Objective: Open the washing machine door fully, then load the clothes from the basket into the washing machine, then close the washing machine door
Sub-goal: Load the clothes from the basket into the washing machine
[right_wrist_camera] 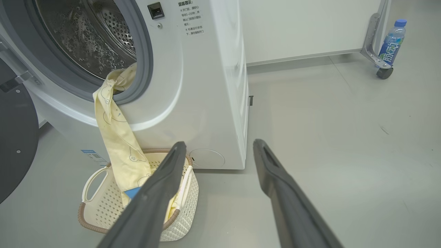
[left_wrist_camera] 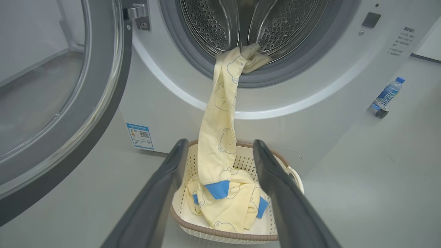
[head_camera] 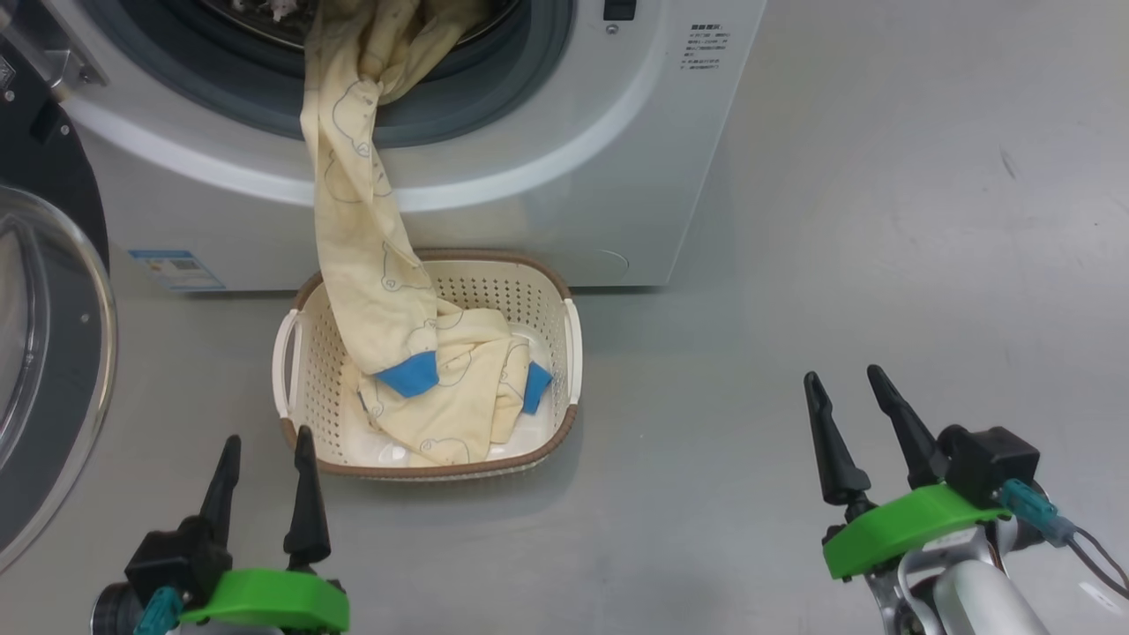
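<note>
Plainly, the door (head_camera: pixel 40 353) stands swung wide on the left side of the washer (head_camera: pixel 564 176), its glass bowl and black rim facing the room. The steel drum (left_wrist_camera: pixel 282 24) is exposed inside the grey seal (left_wrist_camera: pixel 293 65).

The clothes (head_camera: pixel 370 291) are split between two places. One end of the pale-yellow fabric lies bunched on the lower lip of the drum opening. From there a long strip hangs over the seal and down the white front panel into the basket (head_camera: pixel 494 291). The rest lies heaped in the basket, with blue cuffs (head_camera: pixel 407 375) showing on top of the heap.

The basket sits on the floor (head_camera: pixel 794 309) just in front of the washer, below the opening and to the right of a blue label (head_camera: pixel 176 269) on the panel.

The left end effector (head_camera: pixel 269 434) hovers low, just in front of the basket's near left corner, with fingers spread and nothing between them. In its wrist view the basket and the hanging strip show between the two fingers. The right end effector (head_camera: pixel 841 371) hangs over bare floor, well to the right of the basket, also spread and empty.

A water bottle (right_wrist_camera: pixel 392 43) stands on the floor beyond the washer's right side, beside a small caster (right_wrist_camera: pixel 382 72).
</note>
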